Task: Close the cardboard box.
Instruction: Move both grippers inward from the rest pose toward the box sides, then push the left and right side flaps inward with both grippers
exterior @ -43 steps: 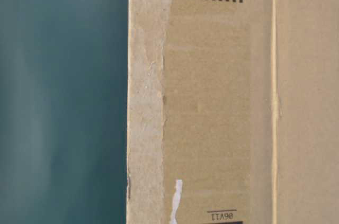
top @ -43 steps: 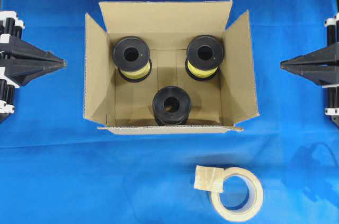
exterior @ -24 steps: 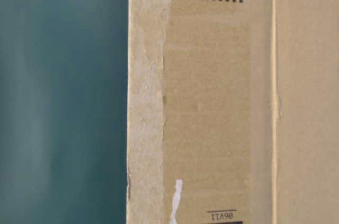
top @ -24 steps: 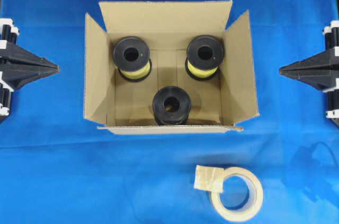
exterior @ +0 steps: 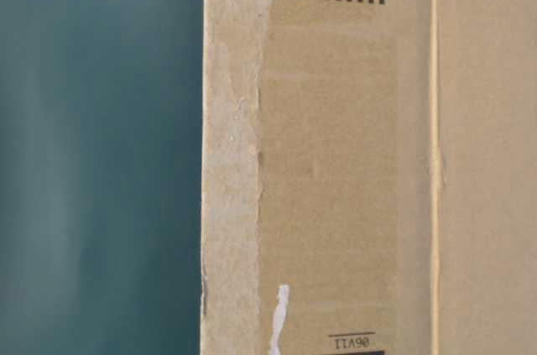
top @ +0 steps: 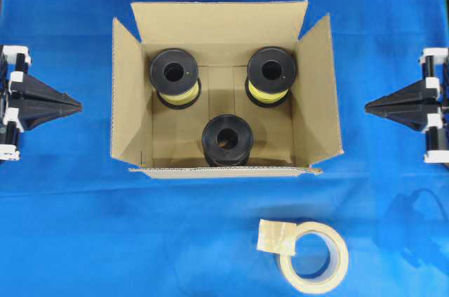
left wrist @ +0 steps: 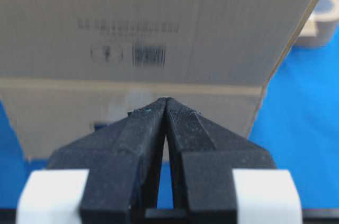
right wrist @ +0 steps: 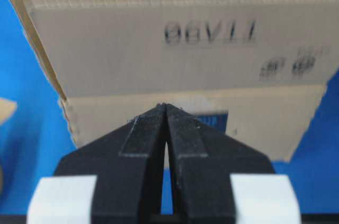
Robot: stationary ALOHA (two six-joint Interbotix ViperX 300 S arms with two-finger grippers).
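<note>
Beside the open cardboard box [top: 224, 86], both closed claws have drawn slightly outward.

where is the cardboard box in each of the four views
Overhead: cardboard box at centre, open.
Table-level: its wall fills the right side.
Left wrist: its flap and wall fill the top.
Right wrist: its flap and wall fill the top.
Shared landmark: print 06V11, table-level bottom.
</note>
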